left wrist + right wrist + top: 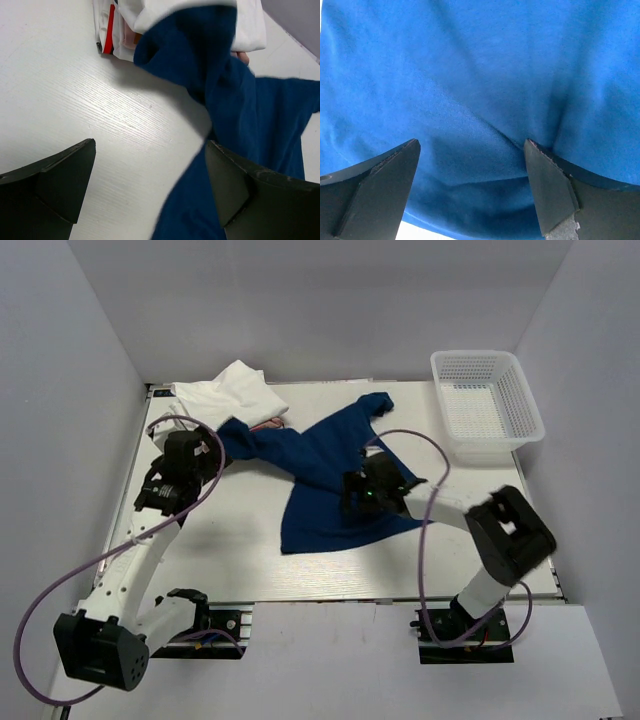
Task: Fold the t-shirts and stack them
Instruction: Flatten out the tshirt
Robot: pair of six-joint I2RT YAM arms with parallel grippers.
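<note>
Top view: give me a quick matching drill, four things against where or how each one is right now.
Things:
1. navy tee
2. white tees
3. mesh basket
4. right gripper

Places or states:
A. far right corner
B. piled at the far left corner
C. open, just above navy cloth
D. spread unfolded across the middle

Pairs: 1-D, 2-B, 3-A, 4-C.
</note>
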